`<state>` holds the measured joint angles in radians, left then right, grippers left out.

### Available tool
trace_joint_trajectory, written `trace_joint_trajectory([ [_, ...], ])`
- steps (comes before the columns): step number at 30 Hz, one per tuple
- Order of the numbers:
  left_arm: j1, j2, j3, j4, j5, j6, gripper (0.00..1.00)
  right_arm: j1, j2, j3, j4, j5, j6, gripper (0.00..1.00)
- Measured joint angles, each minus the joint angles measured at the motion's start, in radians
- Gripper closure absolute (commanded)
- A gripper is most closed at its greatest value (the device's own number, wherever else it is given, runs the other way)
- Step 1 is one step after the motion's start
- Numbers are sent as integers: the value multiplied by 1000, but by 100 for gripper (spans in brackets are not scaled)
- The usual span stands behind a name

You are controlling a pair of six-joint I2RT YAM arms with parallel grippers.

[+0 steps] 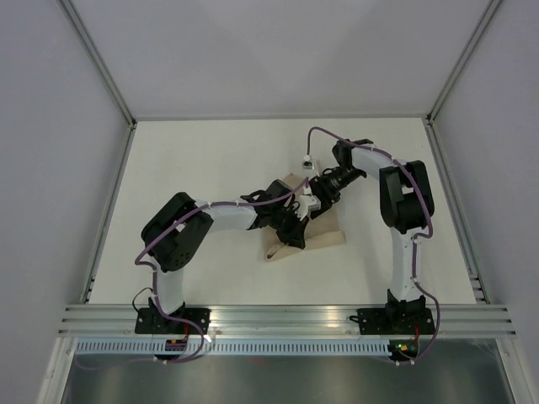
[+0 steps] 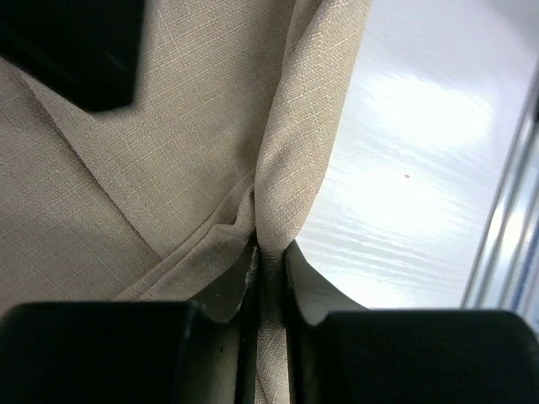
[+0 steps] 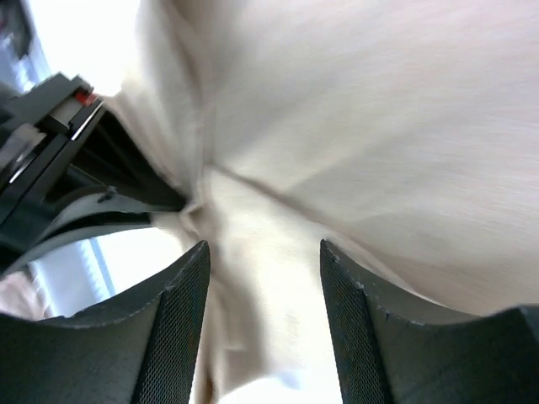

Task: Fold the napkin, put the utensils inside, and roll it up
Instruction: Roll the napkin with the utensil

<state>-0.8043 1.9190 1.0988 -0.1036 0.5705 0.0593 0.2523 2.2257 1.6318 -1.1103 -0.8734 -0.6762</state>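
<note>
**Left jaws pinch the plain tan-beige cloth napkin (image 1: 328, 229), mid-tabletop (image 1: 210, 151)**
The gripped fold's ridge runs straight away from the clenched left jaws. The right jaws are spread, holding nothing, just over the cloth on its far-right side, so the left arm (image 1: 227, 215) likely leads.

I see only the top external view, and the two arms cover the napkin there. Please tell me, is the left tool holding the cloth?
Observer: Yes. In the left wrist view the left tool is shut on a raised fold of the napkin.
Operator: And the right tool?
Observer: In the right wrist view the right tool is open. Its fingers stand apart over the napkin and grip nothing.
Operator: Can you see the utensils from close?
Observer: No. Both wrist views show cloth and bare table but no utensils, and the right one is blurred.
</note>
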Motion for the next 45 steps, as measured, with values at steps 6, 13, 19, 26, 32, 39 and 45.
trace_joint_trajectory([
  [6,42,51,15,-24,180,-46,98,-67,-140,-96,187,54,74,40],
  [13,85,132,87,-106,311,-95,98,-63,-446,-333,383,131,58,42],
  [19,105,200,158,-192,383,-132,98,46,-710,-600,506,243,-61,43],
  [26,111,252,203,-253,443,-167,98,219,-985,-872,579,332,-171,39],
  [32,113,269,207,-275,473,-190,98,290,-1102,-1014,689,410,-209,43],
  [39,113,278,207,-290,488,-211,98,471,-1112,-1147,802,535,-220,43],
  [45,113,279,207,-292,487,-224,98,548,-1125,-1168,877,616,-222,44],
])
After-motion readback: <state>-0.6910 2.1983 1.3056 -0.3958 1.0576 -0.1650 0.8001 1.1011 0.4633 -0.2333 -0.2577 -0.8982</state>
